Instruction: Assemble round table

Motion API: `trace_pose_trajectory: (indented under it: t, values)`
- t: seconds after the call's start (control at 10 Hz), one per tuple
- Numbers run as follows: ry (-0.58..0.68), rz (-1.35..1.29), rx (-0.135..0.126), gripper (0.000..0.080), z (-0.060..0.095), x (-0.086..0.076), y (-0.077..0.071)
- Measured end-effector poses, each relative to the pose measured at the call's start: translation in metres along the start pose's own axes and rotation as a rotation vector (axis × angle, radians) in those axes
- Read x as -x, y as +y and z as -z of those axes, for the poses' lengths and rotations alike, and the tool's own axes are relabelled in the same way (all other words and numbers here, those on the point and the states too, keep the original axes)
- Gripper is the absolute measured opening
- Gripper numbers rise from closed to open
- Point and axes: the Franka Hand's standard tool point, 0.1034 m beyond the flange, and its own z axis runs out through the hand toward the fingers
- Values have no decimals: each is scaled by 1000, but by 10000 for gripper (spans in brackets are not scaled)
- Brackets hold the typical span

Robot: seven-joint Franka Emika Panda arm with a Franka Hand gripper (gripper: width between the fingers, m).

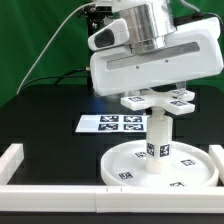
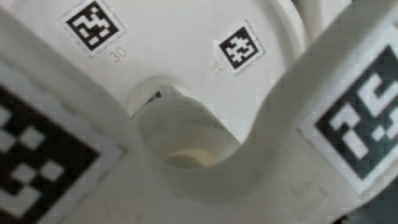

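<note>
White leg (image 1: pixel 157 140) stood upright at centre of tagged round disc (image 1: pixel 118 160). Tagged cross-shaped foot (image 1: pixel 178 103) sat at leg's top, under gripper (image 1: pixel 151 95). Could not tell whether jaws gripped.

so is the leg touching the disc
Touching. The exterior view shows the leg standing upright on the disc, its base meeting the surface with no gap.

White round disc (image 1: pixel 125 166), tagged, lying flat on the black surface; short thick cylinder leg (image 1: pixel 158 135) upright at its centre; tagged cross-shaped foot (image 1: pixel 137 100) atop the leg
</note>
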Motion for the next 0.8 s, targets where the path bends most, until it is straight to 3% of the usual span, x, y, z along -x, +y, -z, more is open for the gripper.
trace_pose_trajectory:
  t: [0.6,0.7,0.8]
  values:
    - [21,7,3,366,-4,-3,-1]
    - [22,7,3,436,-4,-3,-1]
    - [21,7,3,436,-4,-3,-1]
